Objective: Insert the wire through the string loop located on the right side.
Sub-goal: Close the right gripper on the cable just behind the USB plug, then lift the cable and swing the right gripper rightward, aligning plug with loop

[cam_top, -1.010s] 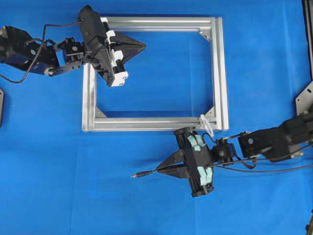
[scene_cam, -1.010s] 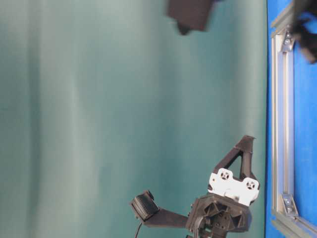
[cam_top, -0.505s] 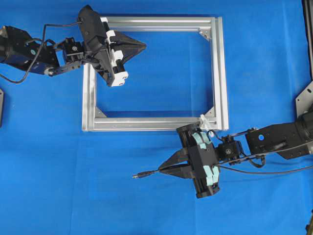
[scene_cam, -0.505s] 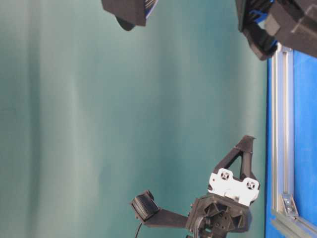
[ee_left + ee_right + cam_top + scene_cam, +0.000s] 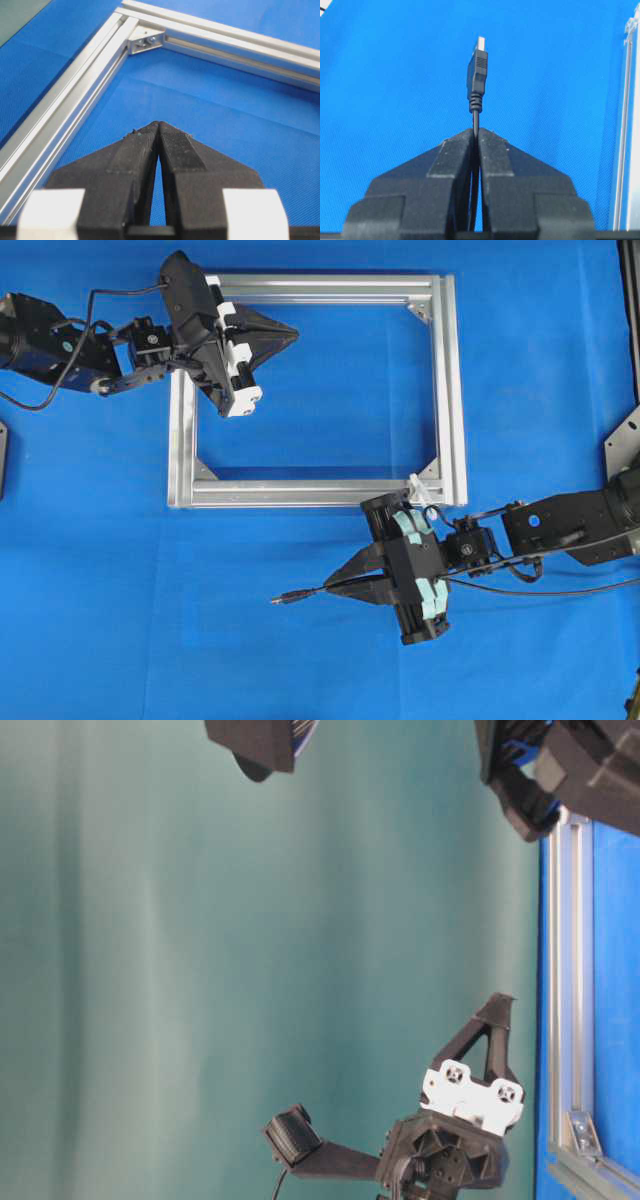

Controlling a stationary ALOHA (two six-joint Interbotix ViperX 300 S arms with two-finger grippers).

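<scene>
left hand (image 5: 290,336) pressed together and empty over the silver frame's (image 5: 315,494) upper-left corner, wire (image 5: 300,593) with plug tip pointing left, pinched in right hand (image 5: 335,587) below the frame, white string loop (image 5: 424,495) on the frame's lower-right corner, blue tabletop (image 5: 120,590)

On the worktop (image 5: 120,640) we see the frame (image 5: 455,390) lying flat. The left claw (image 5: 292,335) sits over the frame's upper left corner. The string loop (image 5: 424,492) is at the frame's lower right corner. Just below it, the right claw (image 5: 330,587) grips the wire (image 5: 300,593), whose plug points left.
</scene>
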